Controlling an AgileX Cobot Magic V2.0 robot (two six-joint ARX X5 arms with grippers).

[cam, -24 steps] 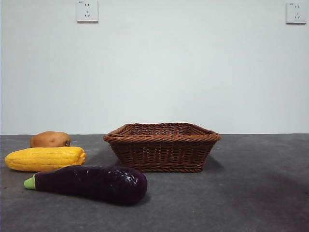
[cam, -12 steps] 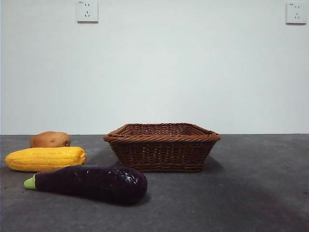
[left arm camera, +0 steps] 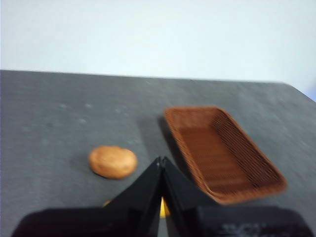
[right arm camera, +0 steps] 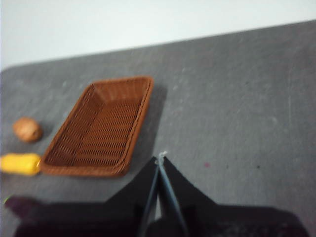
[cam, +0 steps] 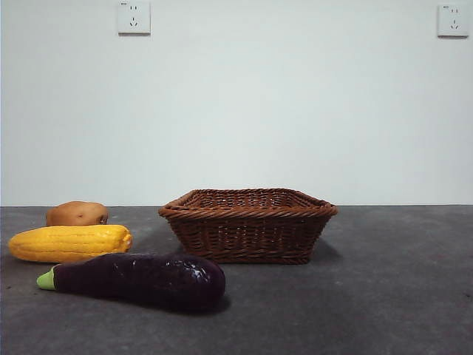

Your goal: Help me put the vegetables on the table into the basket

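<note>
The brown wicker basket [cam: 248, 224] stands empty in the middle of the dark grey table [cam: 384, 296]. Left of it lie the vegetables: a dark-purple eggplant [cam: 137, 281] nearest the camera, a yellow corn cob [cam: 70, 242] behind it, and a brown potato [cam: 77, 214] farthest back. Neither arm shows in the front view. My left gripper [left arm camera: 160, 160] is shut and hangs above the table near the potato [left arm camera: 112, 161] and the basket [left arm camera: 222, 153]. My right gripper [right arm camera: 160, 158] is shut, high on the other side of the basket [right arm camera: 101, 128].
A white wall with two sockets [cam: 133, 16] rises behind the table. In the right wrist view the potato [right arm camera: 27, 129] and one end of the corn cob [right arm camera: 19, 164] lie left of the basket.
</note>
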